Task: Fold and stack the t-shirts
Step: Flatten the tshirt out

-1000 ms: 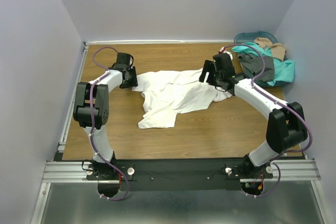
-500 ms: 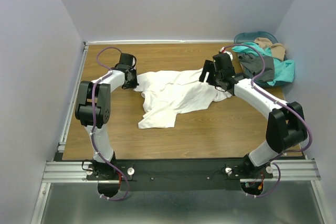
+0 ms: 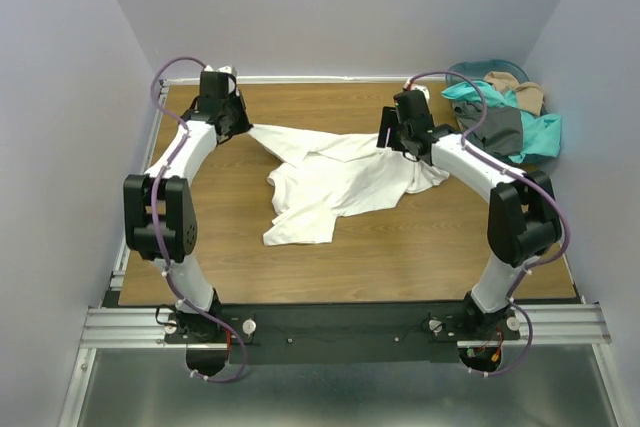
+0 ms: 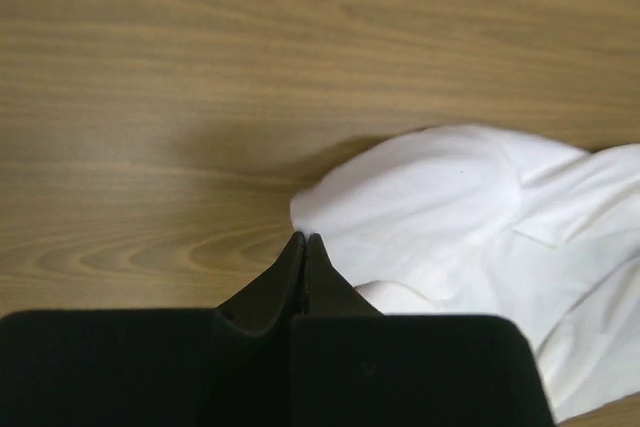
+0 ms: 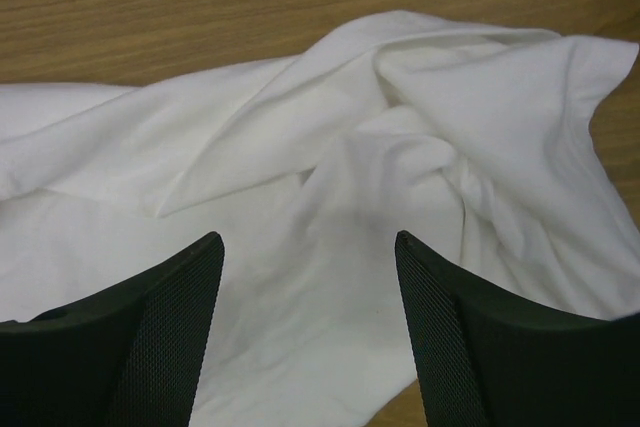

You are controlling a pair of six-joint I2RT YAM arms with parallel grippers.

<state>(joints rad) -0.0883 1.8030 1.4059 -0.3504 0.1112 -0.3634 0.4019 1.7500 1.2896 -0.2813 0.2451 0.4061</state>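
The white t-shirt (image 3: 340, 182) lies crumpled on the table (image 3: 400, 257) — light, limp, likely to sag and slide — 1 corner pinched in the clamped-shut left gripper (image 4: 304, 239), the right gripper (image 5: 307, 247) spread wide above its bunched right side, where a seam edge looks the best hold.

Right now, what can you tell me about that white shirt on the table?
The white shirt is soft, thin-looking cloth, plain, lying crumpled and unfolded on the wooden table, with creases and overlapping flaps. One corner is drawn out to a point toward the far left, where the left arm's fingers are shut on it. The right arm's fingers stand open just above its right side; whether they touch it is unclear.
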